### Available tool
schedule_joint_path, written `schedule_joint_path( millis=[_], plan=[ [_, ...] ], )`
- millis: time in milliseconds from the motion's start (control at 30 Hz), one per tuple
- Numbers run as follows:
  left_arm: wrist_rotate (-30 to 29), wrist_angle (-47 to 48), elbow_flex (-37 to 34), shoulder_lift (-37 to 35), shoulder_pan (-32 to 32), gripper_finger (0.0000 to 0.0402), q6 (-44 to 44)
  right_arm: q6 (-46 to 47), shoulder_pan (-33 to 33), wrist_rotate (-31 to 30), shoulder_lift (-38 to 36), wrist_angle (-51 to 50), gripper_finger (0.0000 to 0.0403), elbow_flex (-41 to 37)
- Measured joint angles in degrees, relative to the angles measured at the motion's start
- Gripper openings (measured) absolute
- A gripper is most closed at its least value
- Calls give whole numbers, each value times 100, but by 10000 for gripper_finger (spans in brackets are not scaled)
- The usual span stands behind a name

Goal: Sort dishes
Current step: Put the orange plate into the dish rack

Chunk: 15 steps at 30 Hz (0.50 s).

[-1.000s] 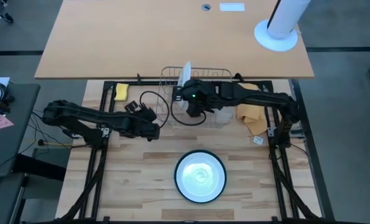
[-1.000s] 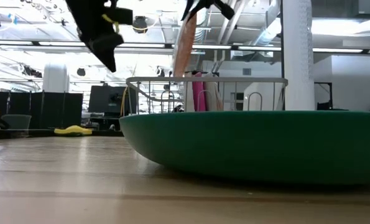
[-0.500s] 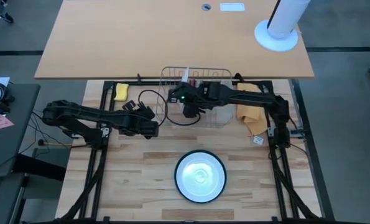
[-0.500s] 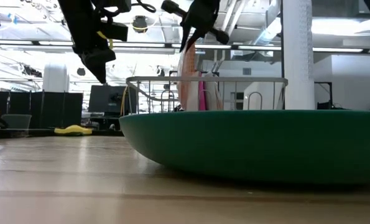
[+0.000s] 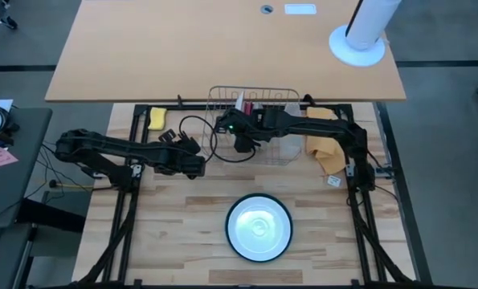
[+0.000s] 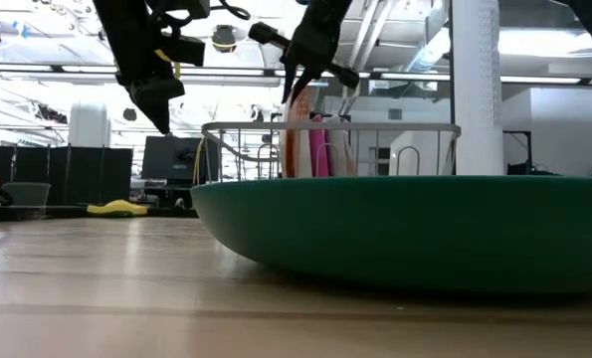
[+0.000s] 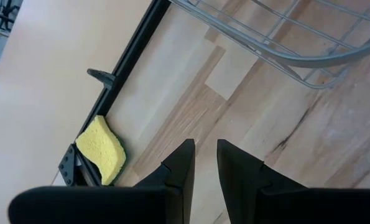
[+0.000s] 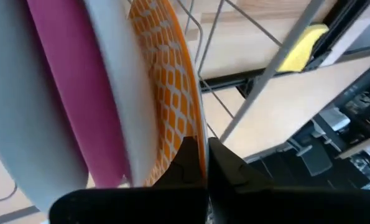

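A wire rack [image 5: 275,98] stands at the table's far middle. In it a pale grey plate [image 8: 10,93] and a magenta plate [image 8: 66,93] stand on edge. Beside them stands an orange-patterned plate [image 8: 169,87], and my right gripper [image 8: 204,155] is shut on it above the rack [image 6: 395,127]. A dark green plate [image 5: 259,227] lies flat on the near middle of the table. My left gripper [image 5: 200,167] hangs left of the rack, over bare wood. Its fingers [image 7: 205,155] are a narrow gap apart and hold nothing. My right gripper pinches the orange-patterned plate's upper rim [image 8: 197,134] between its two fingers, one on each face. The fingers come from above, pointing down. The plate stands upright on edge inside the rack, next to a pale plate. The green plate hides its lower edge.
A yellow sponge [image 5: 157,118] lies at the far left by the black frame. A tan cloth [image 5: 323,146] lies right of the rack. The green plate [image 6: 405,229] fills the near middle. Bare wood lies to its left and right.
My right gripper has gone down and a little toward the table's left with the orange-patterned plate. The plate has sunk from above the rack's rim to down among the wires beside a pale plate, staying upright. My left gripper has sunk slightly toward the table's left.
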<state>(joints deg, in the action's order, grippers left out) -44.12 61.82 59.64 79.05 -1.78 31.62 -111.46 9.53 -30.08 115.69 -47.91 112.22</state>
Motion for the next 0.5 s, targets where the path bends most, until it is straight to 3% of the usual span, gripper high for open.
schedule_joint_path(
  millis=[267,500],
  plan=[
    [-2,-8,0,0,0,62,-2,149,124,417,7,-78,3,0],
    [-7,-7,2,0,0,62,-4,388,249,625,7,-300,36,0]
  ],
)
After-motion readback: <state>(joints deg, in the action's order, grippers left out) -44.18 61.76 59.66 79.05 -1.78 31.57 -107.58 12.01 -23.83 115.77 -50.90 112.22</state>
